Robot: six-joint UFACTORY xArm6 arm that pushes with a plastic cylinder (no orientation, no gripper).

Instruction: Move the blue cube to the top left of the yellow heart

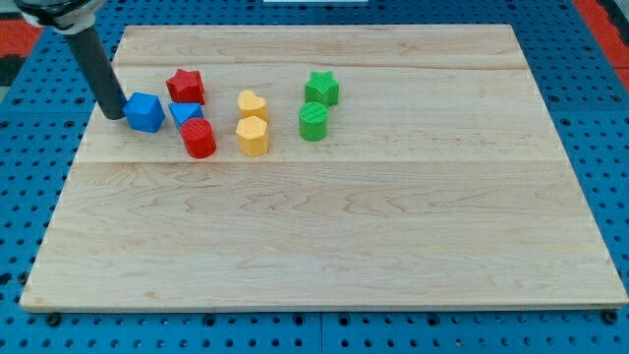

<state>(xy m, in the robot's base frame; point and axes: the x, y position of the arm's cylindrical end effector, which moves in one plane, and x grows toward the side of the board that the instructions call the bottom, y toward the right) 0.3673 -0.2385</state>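
Desk (324, 265): wooden, holds eight blocks.
Red: two, a rounded one (199, 139) and a star (184, 87), right of my tip.
Yellow: two, a heart (252, 104) and another (253, 136), farther right.
Green: two, a star (321, 88) and a round one (314, 122), farthest.
Blue: two, the cube (144, 112) touching my tip (114, 113), and a triangle (184, 114).
Tool: just a rod, nothing to open or pinch.
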